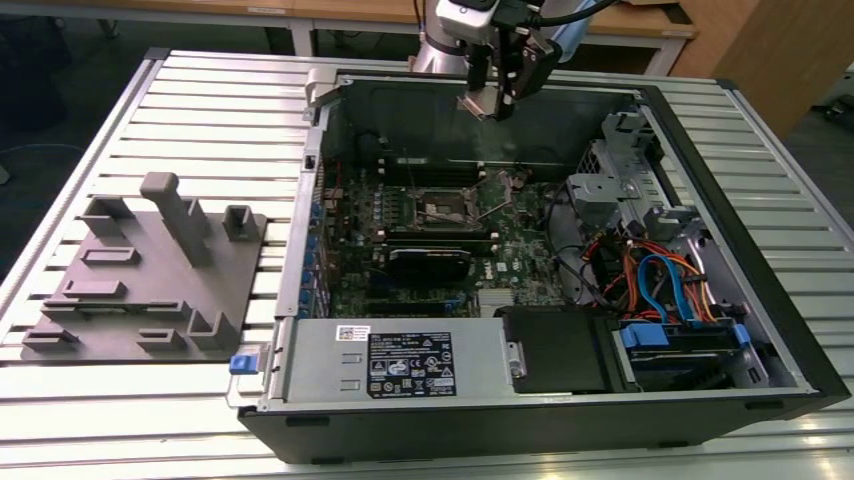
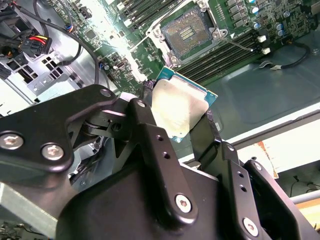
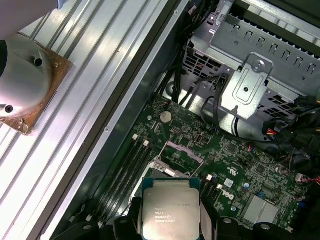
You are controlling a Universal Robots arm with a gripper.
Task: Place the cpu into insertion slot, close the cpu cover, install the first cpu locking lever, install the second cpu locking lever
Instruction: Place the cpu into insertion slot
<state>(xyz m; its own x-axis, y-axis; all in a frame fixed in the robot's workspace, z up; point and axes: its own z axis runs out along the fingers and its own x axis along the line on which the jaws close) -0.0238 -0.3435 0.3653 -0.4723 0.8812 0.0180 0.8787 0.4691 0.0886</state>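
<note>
Plainly the first step is in hand, the chip carried but not yet seated; at the exterior view's left a grey fixture block (image 1: 147, 270) sits on the slatted surface (image 1: 200, 90), with nothing touching it; beside it the open computer case (image 1: 534, 430) lies on its side, its green motherboard (image 1: 354, 250) facing up; near the board's middle the insertion slot (image 1: 447, 207) is bare, dark centre showing and nothing in it; a little to the right, well above it over the case's far wall, hangs the tool (image 1: 497, 100), its black fingers (image 2: 150, 137) clamped on two opposite edges of the cpu (image 2: 182, 105); placing it, I judge, calls for carrying the chip over the slot and lowering it level with edges matched to the rim, clear of the metal drive cage (image 1: 614, 180) and coloured cables (image 1: 667, 280) further right; the cpu's silvery top faces the wrist cameras, its underside turned toward the board; being near square it has no long axis to speak of; its edges look roughly parallel to the slot's rim, though how exactly I cannot tell.
</note>
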